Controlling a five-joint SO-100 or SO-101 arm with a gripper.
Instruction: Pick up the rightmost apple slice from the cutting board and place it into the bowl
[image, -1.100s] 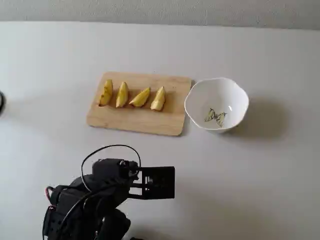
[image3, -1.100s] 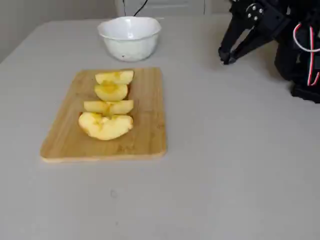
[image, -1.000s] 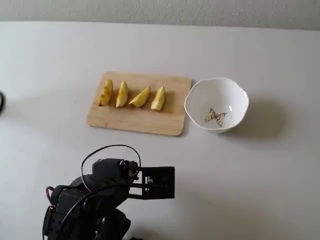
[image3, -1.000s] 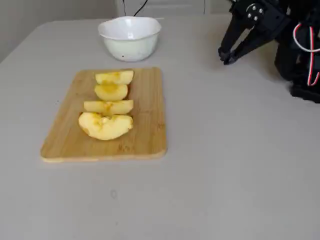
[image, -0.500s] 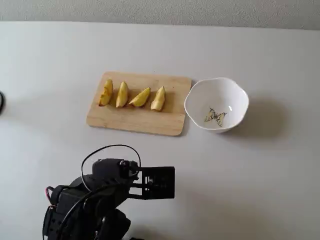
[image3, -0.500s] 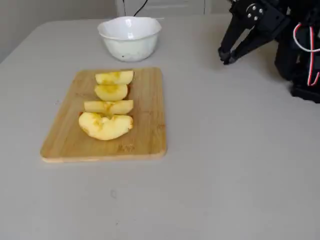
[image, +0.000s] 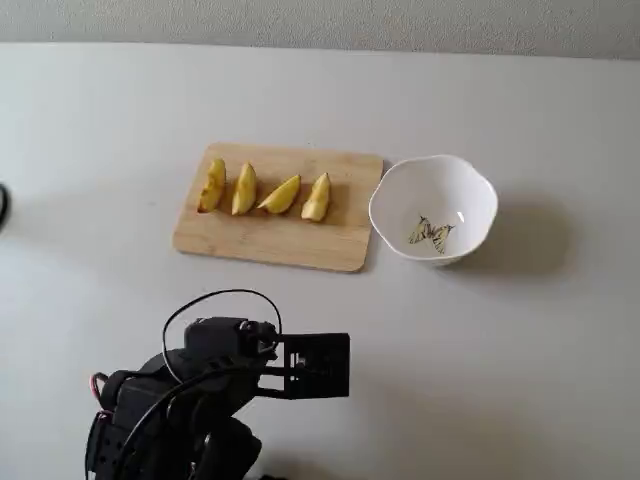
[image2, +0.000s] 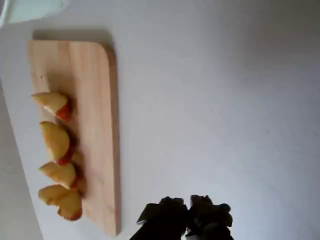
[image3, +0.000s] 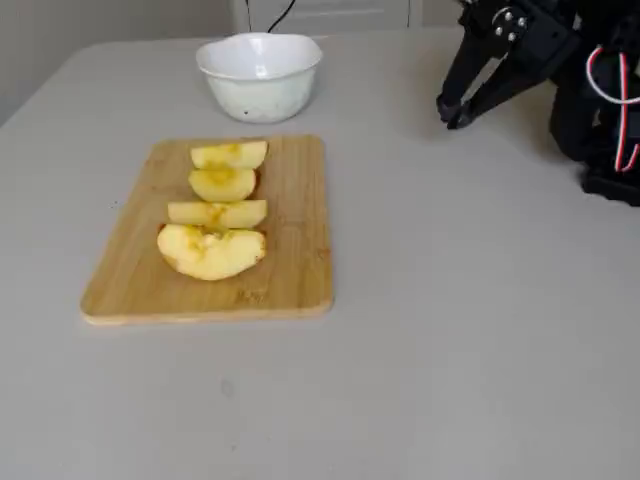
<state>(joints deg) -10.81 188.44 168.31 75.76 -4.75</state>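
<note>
Black gripper (image3: 452, 110) hung nearest the lens, jaws together, empty, well clear of the cutting board (image: 290, 245). Four wedges lay in a row there; the apple slice (image: 316, 198) sat at the end nearest the bowl (image: 470, 190), toward the table's far edge. No readable writing showed

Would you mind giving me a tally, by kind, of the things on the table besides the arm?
Apple slices: 4, in a row on the board
Cutting board: 1
Bowl: 1, empty, beside the board
Total: 6
</note>
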